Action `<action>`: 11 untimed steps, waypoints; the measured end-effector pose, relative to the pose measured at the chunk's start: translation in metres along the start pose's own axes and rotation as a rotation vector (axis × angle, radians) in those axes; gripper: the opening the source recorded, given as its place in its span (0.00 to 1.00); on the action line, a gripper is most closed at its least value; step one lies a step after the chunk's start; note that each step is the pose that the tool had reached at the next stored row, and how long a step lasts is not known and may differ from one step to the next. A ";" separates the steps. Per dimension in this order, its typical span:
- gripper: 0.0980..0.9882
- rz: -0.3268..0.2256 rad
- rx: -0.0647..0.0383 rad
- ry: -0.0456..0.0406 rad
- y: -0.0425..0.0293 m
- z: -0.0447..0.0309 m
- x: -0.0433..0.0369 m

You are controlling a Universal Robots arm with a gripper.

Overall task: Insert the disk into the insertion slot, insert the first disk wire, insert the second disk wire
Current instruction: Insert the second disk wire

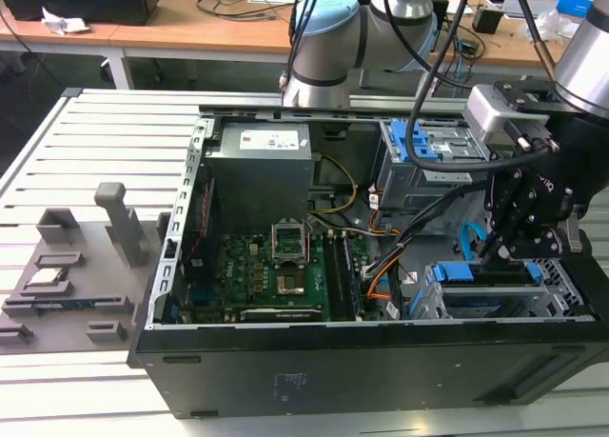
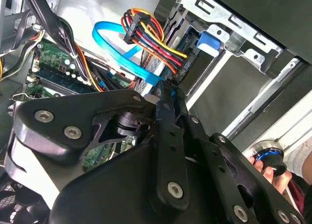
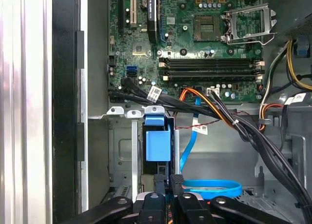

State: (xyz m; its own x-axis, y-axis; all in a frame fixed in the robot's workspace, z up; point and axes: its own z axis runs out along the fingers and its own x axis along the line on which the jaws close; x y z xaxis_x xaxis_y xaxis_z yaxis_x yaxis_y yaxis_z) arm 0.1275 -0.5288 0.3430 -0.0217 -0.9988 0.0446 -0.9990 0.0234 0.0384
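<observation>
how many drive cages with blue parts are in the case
2. A taller bay with a blue latch stands at the case's far side in the exterior view. A low slot sits nearer, below the tool. More may be hidden behind the arm.

The computer case (image 1: 381, 361) lies open on the table (image 1: 57, 151). The board (image 1: 276, 275) sits in its middle. The insertion slot (image 1: 561, 294) is at the exterior view's right end, with the disk (image 1: 481, 275) inside it. The gripper (image 1: 501, 251) hangs just above the disk. The second disk wire (image 2: 117, 48) loops beside the first disk wire (image 2: 146, 31).
</observation>
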 end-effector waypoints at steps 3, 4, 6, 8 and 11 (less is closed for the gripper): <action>0.07 0.000 0.000 -0.0009 -0.0007 0.0005 -0.0001; 0.07 0.000 0.000 -0.0005 -0.0007 -0.0003 0.0000; 0.07 0.000 0.000 -0.0013 -0.0007 -0.0002 -0.0001; 0.07 0.000 0.000 -0.0010 -0.0008 -0.0001 0.0000; 0.07 0.000 0.000 -0.0011 -0.0010 0.0023 -0.0001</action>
State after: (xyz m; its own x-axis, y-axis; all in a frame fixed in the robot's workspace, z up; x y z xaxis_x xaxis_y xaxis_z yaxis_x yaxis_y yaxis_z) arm 0.1284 -0.5288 0.3407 -0.0218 -0.9988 0.0435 -0.9990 0.0235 0.0385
